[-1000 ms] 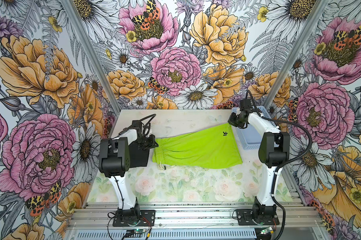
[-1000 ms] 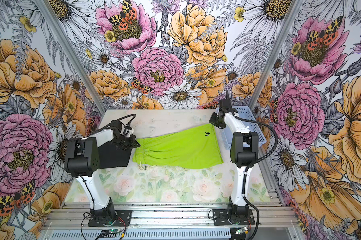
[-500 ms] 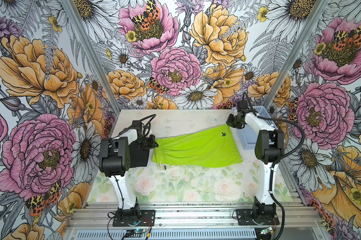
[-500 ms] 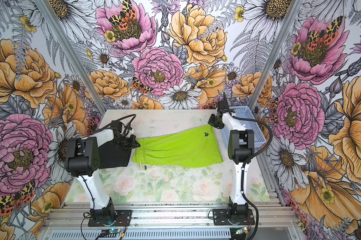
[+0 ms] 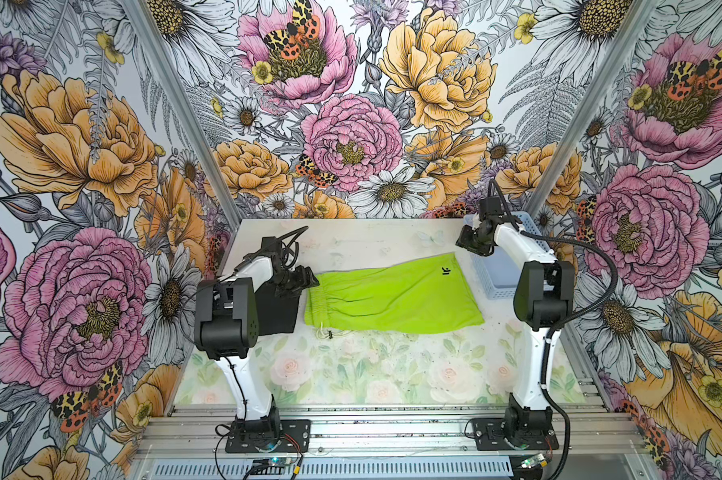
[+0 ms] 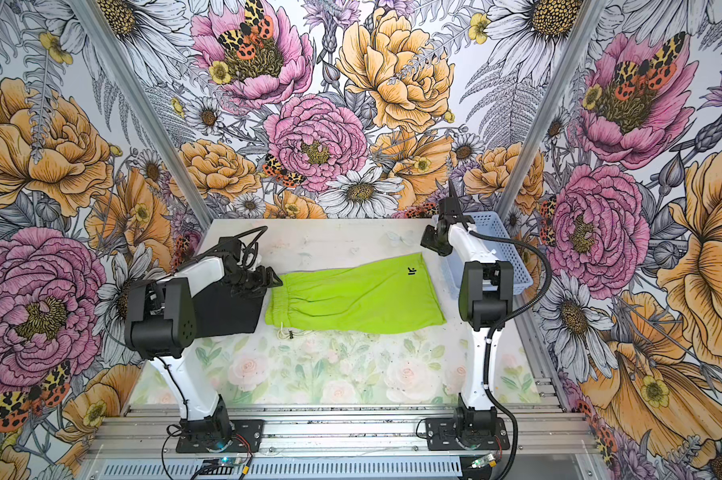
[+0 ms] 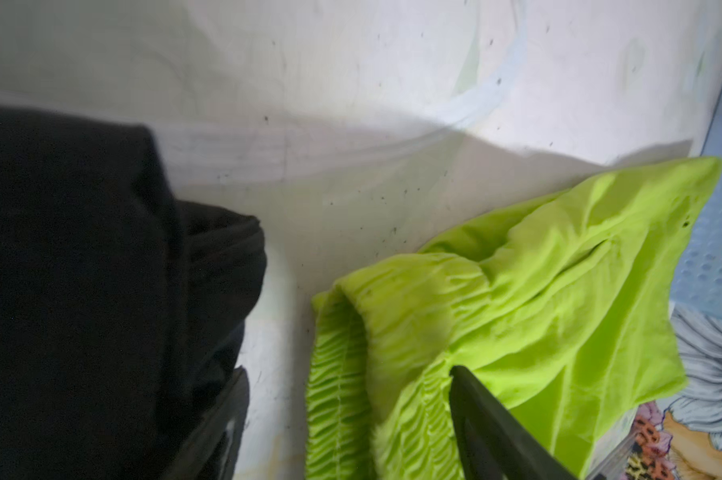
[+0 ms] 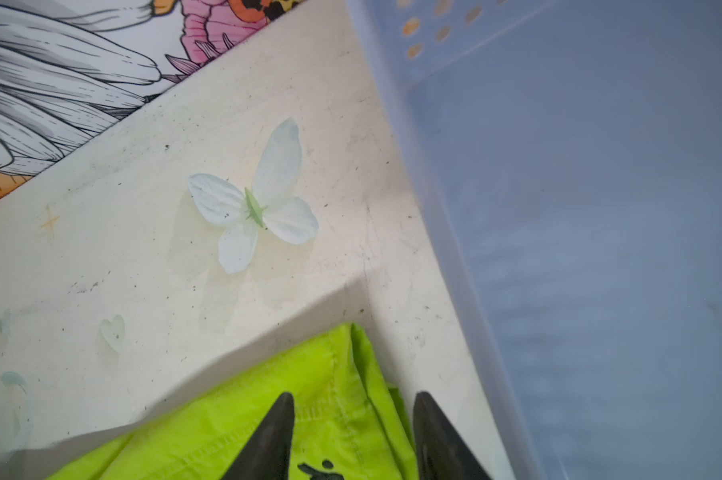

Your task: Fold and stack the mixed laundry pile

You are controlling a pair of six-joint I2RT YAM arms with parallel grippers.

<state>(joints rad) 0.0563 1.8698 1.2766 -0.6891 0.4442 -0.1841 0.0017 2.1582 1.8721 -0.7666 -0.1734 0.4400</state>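
The lime-green shorts (image 5: pixel 392 299) (image 6: pixel 355 299) lie flat across the middle of the table, waistband to the left and black logo at the far right corner. A folded black T-shirt (image 5: pixel 274 311) (image 6: pixel 226 311) lies left of them, partly under my left arm. My left gripper (image 5: pixel 309 279) (image 6: pixel 274 278) is open at the waistband end; in the left wrist view the gripper (image 7: pixel 346 372) straddles the gathered waistband of the shorts (image 7: pixel 517 291), next to the T-shirt (image 7: pixel 80 270). My right gripper (image 5: pixel 465 243) (image 6: pixel 429 243) (image 8: pixel 353 397) stands open over the hem corner of the shorts (image 8: pixel 226 415).
A light-blue perforated basket (image 5: pixel 496 282) (image 6: pixel 496 232) (image 8: pixel 558 208) stands at the right edge, close beside my right gripper. The shorts' drawstring ends (image 5: pixel 326 332) trail onto the floral tabletop. Floral walls enclose the table on three sides.
Both grippers have opened and let go of the shorts, which have settled flat. Both arms stay almost where they were.
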